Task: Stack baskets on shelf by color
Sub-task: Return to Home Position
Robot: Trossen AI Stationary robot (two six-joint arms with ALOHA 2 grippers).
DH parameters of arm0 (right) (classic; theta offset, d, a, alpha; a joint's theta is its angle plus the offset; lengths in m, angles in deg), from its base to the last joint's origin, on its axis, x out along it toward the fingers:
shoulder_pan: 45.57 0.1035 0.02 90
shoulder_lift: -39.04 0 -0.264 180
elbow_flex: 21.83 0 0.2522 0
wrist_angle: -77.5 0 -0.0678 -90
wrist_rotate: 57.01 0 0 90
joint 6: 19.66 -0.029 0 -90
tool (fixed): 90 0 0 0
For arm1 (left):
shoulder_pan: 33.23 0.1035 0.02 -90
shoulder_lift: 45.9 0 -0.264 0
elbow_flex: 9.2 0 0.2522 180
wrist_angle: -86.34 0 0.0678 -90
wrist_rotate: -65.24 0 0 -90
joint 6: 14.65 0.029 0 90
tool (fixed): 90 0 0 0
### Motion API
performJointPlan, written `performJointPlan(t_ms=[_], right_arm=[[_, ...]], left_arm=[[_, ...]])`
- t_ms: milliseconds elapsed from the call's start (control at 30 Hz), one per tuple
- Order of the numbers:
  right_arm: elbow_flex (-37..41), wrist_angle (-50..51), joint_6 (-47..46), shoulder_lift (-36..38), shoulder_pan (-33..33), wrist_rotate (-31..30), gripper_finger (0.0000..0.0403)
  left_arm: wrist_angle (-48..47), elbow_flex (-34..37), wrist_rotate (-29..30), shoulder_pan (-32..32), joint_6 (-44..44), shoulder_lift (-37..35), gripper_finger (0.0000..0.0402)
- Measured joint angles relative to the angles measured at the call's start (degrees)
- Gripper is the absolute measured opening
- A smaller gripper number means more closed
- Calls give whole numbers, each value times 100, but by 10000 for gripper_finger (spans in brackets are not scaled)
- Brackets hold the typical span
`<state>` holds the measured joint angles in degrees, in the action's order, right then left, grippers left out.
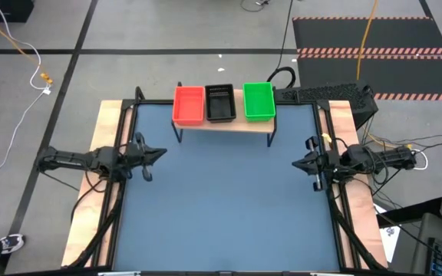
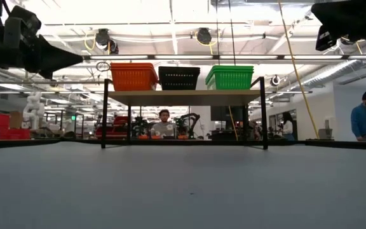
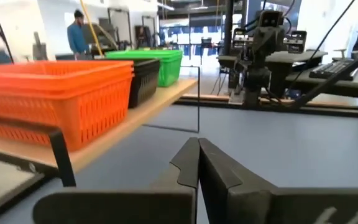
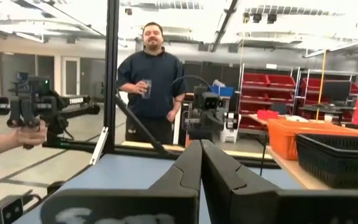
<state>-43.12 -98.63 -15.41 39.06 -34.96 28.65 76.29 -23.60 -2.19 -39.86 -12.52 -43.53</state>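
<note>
Here, left arm (image 1: pixel 102 161), jaws pressed together, empty — right arm (image 1: pixel 359 159) likewise, both clear of shelf (image 1: pixel 229 125).

You see the shelf (image 2: pixel 183 97) at the far side of the table (image 2: pixel 183 184). On its plank, in a row with narrow gaps between them: red baskets (image 2: pixel 134 76), black baskets (image 2: pixel 179 77), green baskets (image 2: pixel 230 77). The left arm (image 2: pixel 24 44) hangs in the top left corner and the right arm (image 2: pixel 351 22) in the top right, both above the table. A person (image 2: pixel 164 125) shows beyond, under the plank.
</note>
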Motion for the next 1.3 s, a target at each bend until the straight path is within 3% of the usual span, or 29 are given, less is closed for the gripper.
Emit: performJointPlan(t_ms=[200, 400, 533, 933, 1300], right_arm=[[6, 672, 4, -10, 0, -1, 0], [623, -138, -168, -20, -2, 259, 0], [640, 201, -250, -77, 2, 308, 0], [614, 117, -51, -12, 0, 756, 0], [625, 116, -52, -15, 0, 745, 0]], left_arm=[[-22, -4, -73, 0, 418, -225, 6], [-151, -6, -1126, 0, 244, -205, 3], [-208, -7, -1502, 0, 101, -201, 5], [-343, -52, -1464, 0, 209, -188, 3], [-301, -50, -1467, 0, 212, -190, 36]])
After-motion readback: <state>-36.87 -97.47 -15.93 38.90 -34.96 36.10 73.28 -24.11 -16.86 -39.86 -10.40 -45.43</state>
